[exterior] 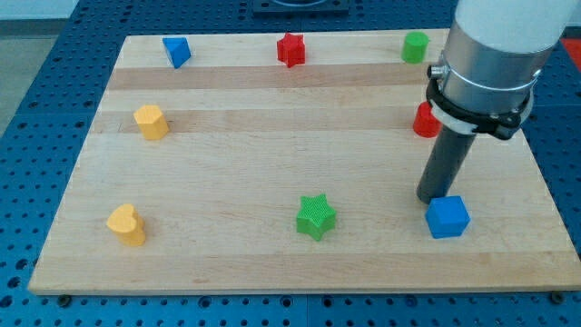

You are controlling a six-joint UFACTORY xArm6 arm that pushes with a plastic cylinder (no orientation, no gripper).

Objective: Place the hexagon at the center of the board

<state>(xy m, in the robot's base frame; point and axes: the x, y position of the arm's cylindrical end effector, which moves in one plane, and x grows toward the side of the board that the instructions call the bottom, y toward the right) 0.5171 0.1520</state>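
A green block (pixel 415 46) that looks like a hexagon or short cylinder sits near the top edge of the wooden board (pixel 272 182), right of centre. A red block (pixel 423 121) at the view's right is partly hidden behind my arm, but it looks like a cylinder. My tip (pixel 431 198) rests on the board in the lower right, just up-left of a blue cube (pixel 448 217) and close to touching it. The tip is below the red block and far below the green block.
A blue triangle (pixel 176 51) and a red star (pixel 290 49) lie along the top edge. A yellow hexagon and a yellow heart lie at the left, one higher (pixel 151 122) and one lower (pixel 126 224). A green star (pixel 316 217) lies at bottom centre.
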